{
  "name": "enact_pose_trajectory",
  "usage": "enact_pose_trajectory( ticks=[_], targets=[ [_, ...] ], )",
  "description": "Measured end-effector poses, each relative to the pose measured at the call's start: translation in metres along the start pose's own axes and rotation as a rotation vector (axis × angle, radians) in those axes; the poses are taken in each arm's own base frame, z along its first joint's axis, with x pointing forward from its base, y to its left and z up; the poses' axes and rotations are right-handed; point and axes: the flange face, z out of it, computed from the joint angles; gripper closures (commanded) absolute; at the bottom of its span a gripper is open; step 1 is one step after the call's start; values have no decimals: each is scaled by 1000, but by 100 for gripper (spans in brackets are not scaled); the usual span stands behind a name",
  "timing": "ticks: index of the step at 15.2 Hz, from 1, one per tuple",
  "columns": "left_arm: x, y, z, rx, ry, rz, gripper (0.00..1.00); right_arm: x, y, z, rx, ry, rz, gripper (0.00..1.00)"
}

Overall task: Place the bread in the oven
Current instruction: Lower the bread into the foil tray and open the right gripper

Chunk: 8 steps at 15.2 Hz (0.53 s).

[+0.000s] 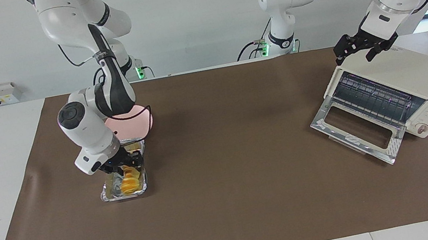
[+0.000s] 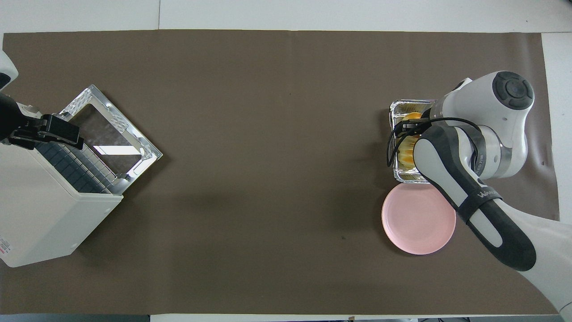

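The bread (image 1: 130,183), a yellow-orange ridged loaf, lies in a crinkled silver foil tray (image 1: 106,196) toward the right arm's end of the table. My right gripper (image 1: 130,167) is down in the tray at the middle of the loaf. In the overhead view the arm's wrist covers the gripper and part of the bread (image 2: 407,150). The cream-white oven (image 1: 421,74) stands at the left arm's end, its glass door (image 1: 356,130) dropped open and the wire rack showing. My left gripper (image 1: 360,51) is open and empty over the oven's top edge.
A round pink plate (image 1: 135,125) lies beside the foil tray (image 2: 397,107), nearer to the robots. A brown mat (image 1: 237,203) covers the table between tray and oven (image 2: 40,210). The open door (image 2: 111,129) juts out over the mat.
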Motion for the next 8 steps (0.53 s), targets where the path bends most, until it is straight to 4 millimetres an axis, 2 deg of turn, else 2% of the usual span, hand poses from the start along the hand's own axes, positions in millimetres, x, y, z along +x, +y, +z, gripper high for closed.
enact_pose_trajectory(
  ticks=[6, 8],
  targets=[
    [0, 0, 0, 0, 0, 0, 0, 3, 25, -10, -2, -6, 37, 0],
    [0, 0, 0, 0, 0, 0, 0, 2, 42, -13, -2, -26, 46, 0]
  ],
)
